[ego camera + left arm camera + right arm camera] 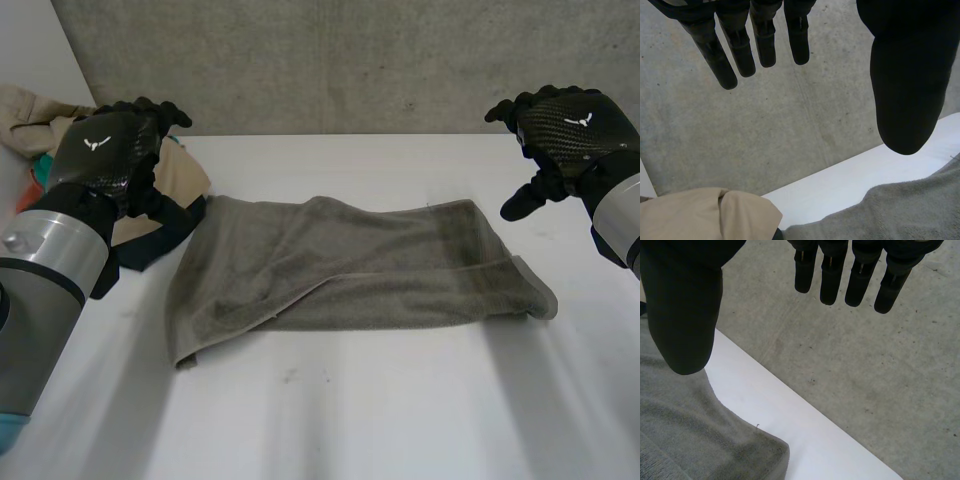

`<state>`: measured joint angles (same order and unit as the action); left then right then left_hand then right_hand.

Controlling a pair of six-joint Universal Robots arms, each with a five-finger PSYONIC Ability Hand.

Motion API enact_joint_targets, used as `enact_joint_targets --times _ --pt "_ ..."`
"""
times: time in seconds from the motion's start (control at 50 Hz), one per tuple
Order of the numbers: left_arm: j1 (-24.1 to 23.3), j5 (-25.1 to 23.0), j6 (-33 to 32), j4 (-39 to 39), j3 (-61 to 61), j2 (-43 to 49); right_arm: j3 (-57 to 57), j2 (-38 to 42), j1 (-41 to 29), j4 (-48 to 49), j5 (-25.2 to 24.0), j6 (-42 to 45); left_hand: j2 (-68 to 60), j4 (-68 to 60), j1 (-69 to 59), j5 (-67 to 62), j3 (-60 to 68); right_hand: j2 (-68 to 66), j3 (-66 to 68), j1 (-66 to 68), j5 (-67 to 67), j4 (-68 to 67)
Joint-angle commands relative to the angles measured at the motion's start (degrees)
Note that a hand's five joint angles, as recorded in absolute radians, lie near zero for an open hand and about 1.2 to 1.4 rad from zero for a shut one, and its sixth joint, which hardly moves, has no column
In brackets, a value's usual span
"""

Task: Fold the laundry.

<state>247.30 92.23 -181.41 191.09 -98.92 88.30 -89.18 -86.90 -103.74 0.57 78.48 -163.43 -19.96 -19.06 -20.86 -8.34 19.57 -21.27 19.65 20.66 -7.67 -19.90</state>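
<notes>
Head view takes in the white surface point(330, 420), the largest thing here, with one grey towel point(350, 265) spread across its middle, between the two hands and below their fingers. The towel looks doubled over lengthways, since a lower layer peeps out along its near edge and at the end under the right hand point(565, 125). That suggests a first fold is made and a crosswise one is due.

One heap point(170, 190) of other laundry waits just beyond the left hand point(105, 150), with a beige cloth point(705, 215) on top. It is probably parked there so that the middle stays free for folding.

Each hand hovers above one short end of the towel without touching it, likely so each can come down on its own end. In the left wrist view the fingers point(722, 70) hang straight and spread, grasping nothing, and the towel's corner lies below the thumb. In the right wrist view the fingers point(860, 285) are likewise released and empty, and the towel's far corner sits beneath the thumb.

The count is one towel, one heap and two hands.
</notes>
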Motion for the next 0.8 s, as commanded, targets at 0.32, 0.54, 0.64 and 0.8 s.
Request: enact_joint_targets --times 0.32,0.54,0.64,0.8 --pt "0.0 1.0 -0.4 -6.0 -0.6 0.0 3.8 1.6 0.0 -3.8 -1.0 1.4 9.6 8.7 10.5 8.0 -9.2 7.3 -5.7 -6.7 3.7 5.9" --pt "0.3 5.0 -1.7 -6.9 -7.4 -0.1 7.6 7.9 -0.1 -10.2 -0.6 12.3 9.7 8.8 10.6 8.1 -9.4 4.5 -2.8 -3.9 0.9 3.1" --pt "0.4 5.1 -5.8 -7.3 -11.9 0.5 7.8 15.0 0.6 -10.3 -0.4 17.3 8.7 7.8 9.6 7.1 -8.3 4.5 -2.8 -3.9 0.9 3.1" --pt "-0.2 5.3 -7.5 -6.4 -16.6 4.5 10.4 24.5 2.9 -10.2 -0.7 25.6 8.2 7.3 9.1 6.6 -7.8 -4.3 5.9 4.9 -7.9 -5.7"
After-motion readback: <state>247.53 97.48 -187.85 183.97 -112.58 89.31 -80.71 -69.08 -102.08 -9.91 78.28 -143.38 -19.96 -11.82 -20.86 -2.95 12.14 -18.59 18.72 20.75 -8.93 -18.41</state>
